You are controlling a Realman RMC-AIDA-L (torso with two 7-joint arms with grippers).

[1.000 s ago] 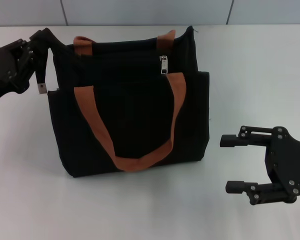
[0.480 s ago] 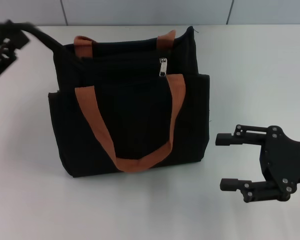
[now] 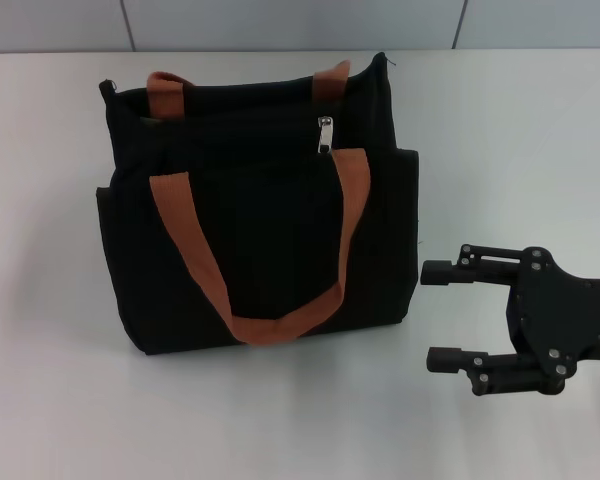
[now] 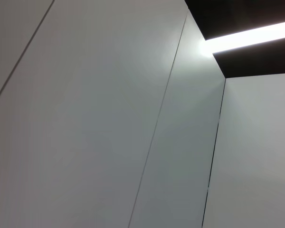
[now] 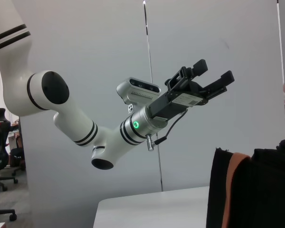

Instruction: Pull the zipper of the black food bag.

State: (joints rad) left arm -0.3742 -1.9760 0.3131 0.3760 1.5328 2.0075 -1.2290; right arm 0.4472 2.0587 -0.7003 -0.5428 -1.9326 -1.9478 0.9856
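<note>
White table [image 3: 60, 420] | black food bag [image 3: 260, 250] upright | right tool [image 3: 440, 315] apart beside it | left tool [image 5: 211, 76] raised, apart

White desk [image 3: 60, 400] fills the view, plain and pale from near edge to far wall. Resting directly on it, left of centre, the black food bag [image 3: 270, 250] stands upright, its base flat on the surface. From the right wrist view, the same desk [image 5: 152, 209] shows beside the black food bag [image 5: 270, 190].
</note>
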